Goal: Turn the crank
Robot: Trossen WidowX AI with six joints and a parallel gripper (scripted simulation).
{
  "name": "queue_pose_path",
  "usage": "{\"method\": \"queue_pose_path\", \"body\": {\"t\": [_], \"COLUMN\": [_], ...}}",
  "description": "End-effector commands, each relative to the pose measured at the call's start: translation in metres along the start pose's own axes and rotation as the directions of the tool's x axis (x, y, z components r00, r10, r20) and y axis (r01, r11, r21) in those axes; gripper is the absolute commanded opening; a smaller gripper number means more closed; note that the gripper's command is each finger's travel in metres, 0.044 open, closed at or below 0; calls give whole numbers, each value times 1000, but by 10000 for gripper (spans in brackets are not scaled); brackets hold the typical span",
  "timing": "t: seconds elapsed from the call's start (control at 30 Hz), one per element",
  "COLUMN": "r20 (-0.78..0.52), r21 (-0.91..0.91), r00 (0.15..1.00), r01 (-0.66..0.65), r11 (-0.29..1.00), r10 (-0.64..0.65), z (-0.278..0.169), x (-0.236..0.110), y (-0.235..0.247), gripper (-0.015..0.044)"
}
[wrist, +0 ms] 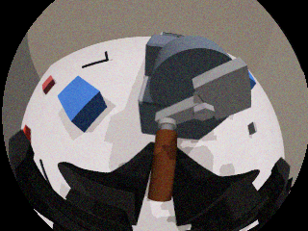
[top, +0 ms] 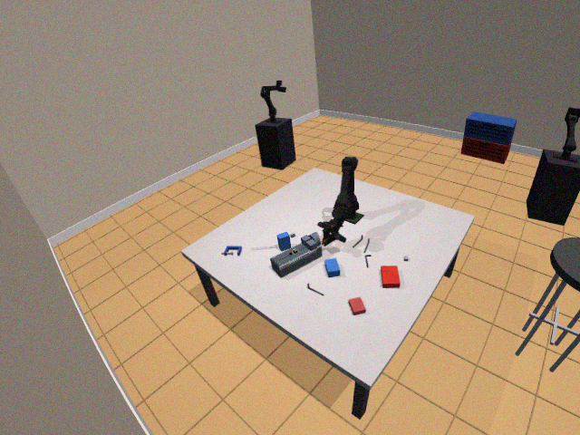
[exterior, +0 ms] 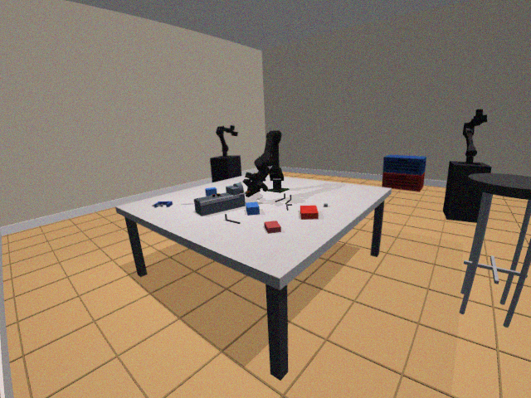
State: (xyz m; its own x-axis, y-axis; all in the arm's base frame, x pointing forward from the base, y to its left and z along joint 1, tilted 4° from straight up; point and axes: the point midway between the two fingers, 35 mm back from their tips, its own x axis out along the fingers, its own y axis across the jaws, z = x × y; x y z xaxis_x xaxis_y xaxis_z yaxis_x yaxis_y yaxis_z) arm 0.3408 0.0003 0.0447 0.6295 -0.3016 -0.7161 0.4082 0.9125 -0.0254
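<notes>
A grey slide machine lies on the white table, with a small red pointer on its top. The brass marks are too small to make out. At its end sits the grey crank housing. A brown crank handle sticks out from it toward the wrist camera. My gripper is shut on the handle, low at the machine's end.
Blue blocks and red blocks lie around the machine. Several dark hex keys and a blue clamp lie on the table. A stool stands at the right.
</notes>
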Motion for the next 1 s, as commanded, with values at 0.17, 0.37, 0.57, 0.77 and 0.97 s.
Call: {"method": "queue_pose_path", "body": {"t": [0.17, 0.37, 0.57, 0.77, 0.97], "r20": [-12, -12, -12, -12, -12], "r21": [-1, -1, -1, -1, -1], "r00": [1000, 1000, 1000, 1000, 1000], "r01": [23, 23, 23, 24, 24], "r11": [1000, 1000, 1000, 1000, 1000], "r10": [-23, -23, -24, -24, -24], "z": [-4, -4, -5, -5, -5], "x": [4, 5, 5, 5, 5], "y": [-8, -8, -9, -9, -10], "gripper": [0, 0, 0, 0, 0]}}
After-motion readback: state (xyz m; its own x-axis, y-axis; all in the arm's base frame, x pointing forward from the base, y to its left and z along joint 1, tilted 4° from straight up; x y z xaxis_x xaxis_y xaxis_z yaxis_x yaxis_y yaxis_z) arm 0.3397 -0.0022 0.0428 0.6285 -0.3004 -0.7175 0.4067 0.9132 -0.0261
